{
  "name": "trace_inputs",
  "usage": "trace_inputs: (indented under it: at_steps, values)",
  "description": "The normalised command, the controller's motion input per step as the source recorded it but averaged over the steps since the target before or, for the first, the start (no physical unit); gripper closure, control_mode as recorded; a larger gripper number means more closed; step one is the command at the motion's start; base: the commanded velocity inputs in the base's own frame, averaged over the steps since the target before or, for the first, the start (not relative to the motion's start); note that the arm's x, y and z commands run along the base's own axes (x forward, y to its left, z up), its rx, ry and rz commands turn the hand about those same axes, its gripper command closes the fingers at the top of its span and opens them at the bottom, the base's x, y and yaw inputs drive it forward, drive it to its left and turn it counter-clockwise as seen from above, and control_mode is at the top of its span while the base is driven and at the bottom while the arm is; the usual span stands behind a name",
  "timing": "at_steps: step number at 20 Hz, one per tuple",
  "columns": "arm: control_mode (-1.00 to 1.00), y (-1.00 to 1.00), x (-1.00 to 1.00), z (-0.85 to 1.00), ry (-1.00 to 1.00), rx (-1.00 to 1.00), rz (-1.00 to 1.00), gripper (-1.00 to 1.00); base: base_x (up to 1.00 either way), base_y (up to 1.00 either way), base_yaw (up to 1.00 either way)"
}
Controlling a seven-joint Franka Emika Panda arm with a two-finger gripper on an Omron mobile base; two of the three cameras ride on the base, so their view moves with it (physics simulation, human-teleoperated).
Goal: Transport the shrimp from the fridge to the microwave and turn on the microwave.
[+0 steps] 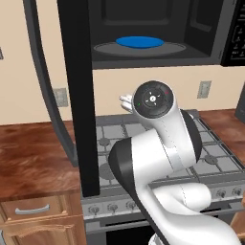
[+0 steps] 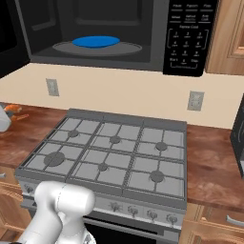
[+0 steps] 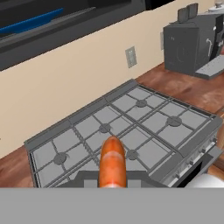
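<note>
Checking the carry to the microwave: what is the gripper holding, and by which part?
The shrimp, pinched at its near end in the hand view; the rest sticks out over the stove.

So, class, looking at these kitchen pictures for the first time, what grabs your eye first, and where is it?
The open microwave above the stove, with a bright blue plate on its turntable. Then the orange-pink shrimp gripped in the shut gripper, over the stove's middle burners in the hand view. The big white arm fills the left base view's foreground.
</note>
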Motion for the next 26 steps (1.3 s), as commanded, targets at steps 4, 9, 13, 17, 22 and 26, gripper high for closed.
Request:
trace_inputs:
  at_steps: [4,9,13,17,22,26]
  values:
    - [1.00,0.00,0.00,0.00,0.00,0.00,0.00,1.00,0.00,0.00,0.00]
    - [1.00,0.00,0.00,0.00,0.00,0.00,0.00,1.00,0.00,0.00,0.00]
    - [1.00,0.00,0.00,0.00,0.00,0.00,0.00,1.00,0.00,0.00,0.00]
    - [-1.00,-0.02,0.00,0.00,0.00,0.00,0.00,1.00,0.00,0.00,0.00]
    - [-1.00,-0.14,0.01,0.17,0.02,0.00,0.00,1.00,0.00,0.00,0.00]
    - [-1.00,-0.25,0.02,0.28,0.02,0.00,0.00,1.00,0.00,0.00,0.00]
